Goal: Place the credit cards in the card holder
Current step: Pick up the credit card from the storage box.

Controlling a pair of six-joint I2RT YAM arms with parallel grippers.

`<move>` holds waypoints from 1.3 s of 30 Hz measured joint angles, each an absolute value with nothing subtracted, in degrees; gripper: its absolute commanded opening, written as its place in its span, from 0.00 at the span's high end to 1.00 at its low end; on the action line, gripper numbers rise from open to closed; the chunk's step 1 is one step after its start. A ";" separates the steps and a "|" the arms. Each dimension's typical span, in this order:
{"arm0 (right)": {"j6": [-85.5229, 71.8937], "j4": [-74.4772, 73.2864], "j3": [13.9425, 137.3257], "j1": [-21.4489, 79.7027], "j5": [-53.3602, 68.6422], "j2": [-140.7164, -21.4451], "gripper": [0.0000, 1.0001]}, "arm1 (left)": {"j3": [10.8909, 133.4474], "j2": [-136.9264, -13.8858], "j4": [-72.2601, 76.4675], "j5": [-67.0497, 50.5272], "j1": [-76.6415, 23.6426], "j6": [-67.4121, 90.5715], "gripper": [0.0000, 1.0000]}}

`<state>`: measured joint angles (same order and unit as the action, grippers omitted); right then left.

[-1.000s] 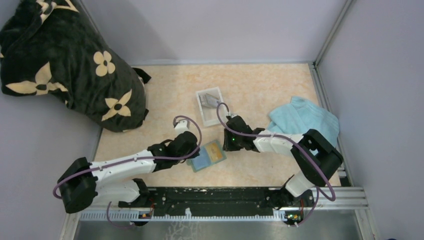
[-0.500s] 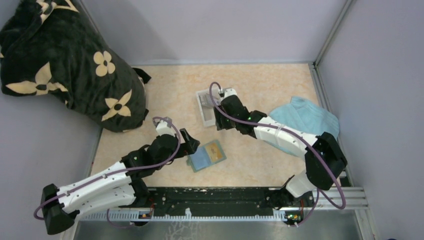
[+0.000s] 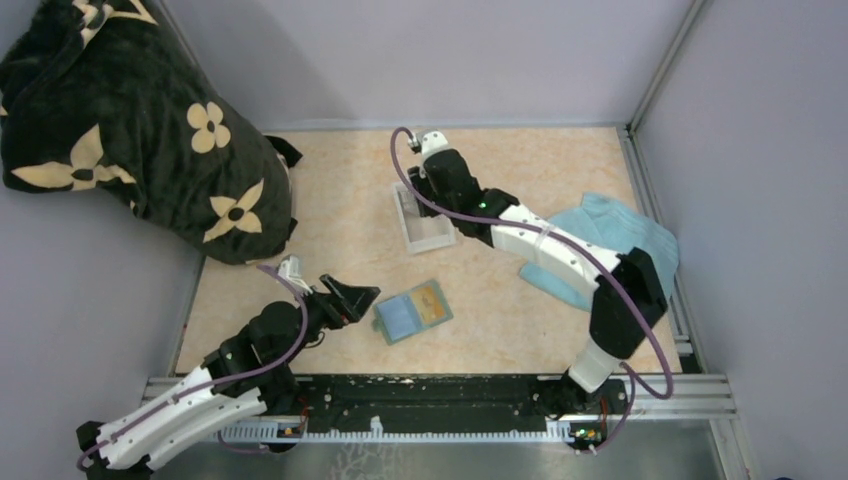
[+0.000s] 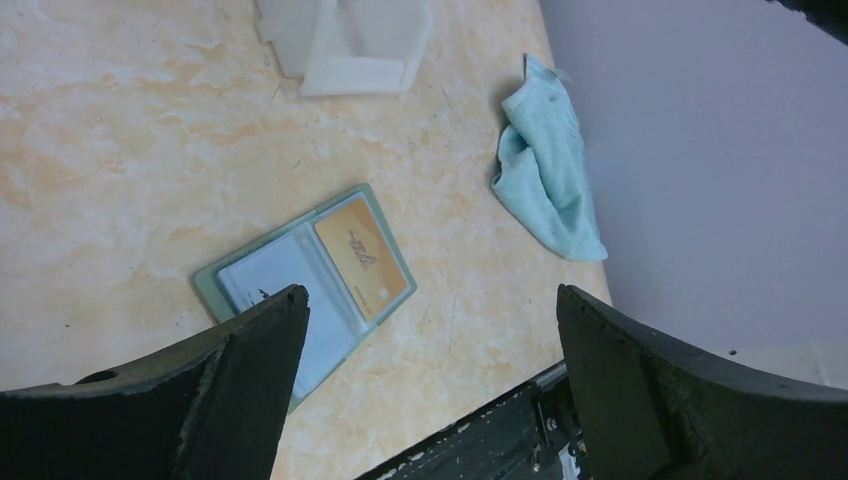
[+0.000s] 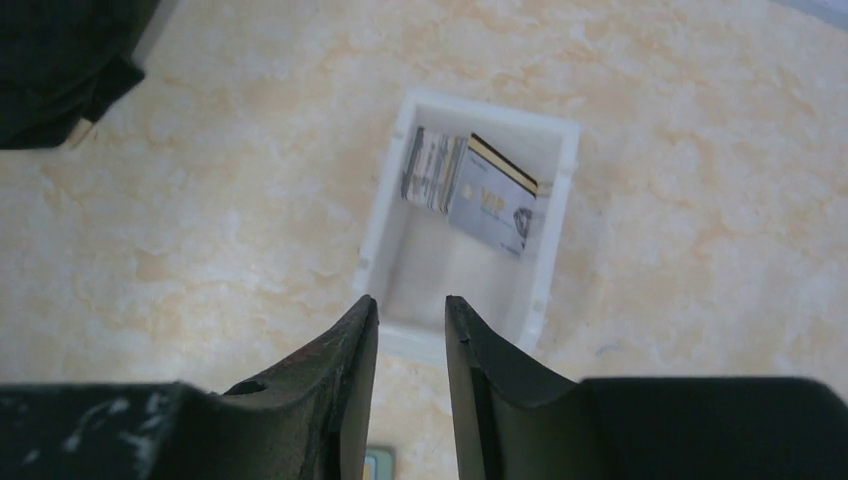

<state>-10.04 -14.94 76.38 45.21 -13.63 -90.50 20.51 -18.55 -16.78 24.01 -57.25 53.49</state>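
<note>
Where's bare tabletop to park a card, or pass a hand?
Free: between the flowered blanket and the tray; back corner behind the towel; strip between wallet and towel. Crowded: right gripper at the tray, left gripper beside the wallet.

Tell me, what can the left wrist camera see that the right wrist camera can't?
Only the left wrist view shows the orange card in the open card holder, and the light blue towel.
Only the right wrist view shows the cards standing inside the white tray, with a grey card leaning beside them, and a dark cloth in one corner.
Both views show the white tray and the marbled table.
</note>
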 measured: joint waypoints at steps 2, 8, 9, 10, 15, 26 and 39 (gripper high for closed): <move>-9.23 -15.70 81.17 45.10 -12.73 -94.76 0.56 | 19.31 -15.25 -17.17 24.40 -57.25 54.08 0.01; -8.64 -20.71 91.35 43.75 -8.03 -107.15 0.50 | 21.52 -24.05 -22.87 26.59 -57.25 55.35 0.01; -8.69 -21.56 91.98 43.53 -7.57 -108.36 0.51 | 22.52 -27.38 -23.46 26.79 -57.23 55.24 0.01; -8.75 -22.48 92.55 43.18 -7.38 -109.58 0.51 | 24.18 -31.88 -24.08 27.09 -57.23 54.83 0.01; -8.69 -26.74 95.55 41.80 -7.66 -112.90 0.53 | 33.39 -49.45 -24.73 28.69 -57.04 51.77 0.01; -8.67 -28.51 100.92 40.42 -6.76 -117.95 0.53 | 35.14 -55.37 -21.45 24.32 -45.91 47.11 0.01; -10.09 -29.17 107.79 36.05 -2.52 -124.25 0.54 | 35.14 -63.44 -16.36 16.80 -39.22 43.16 0.01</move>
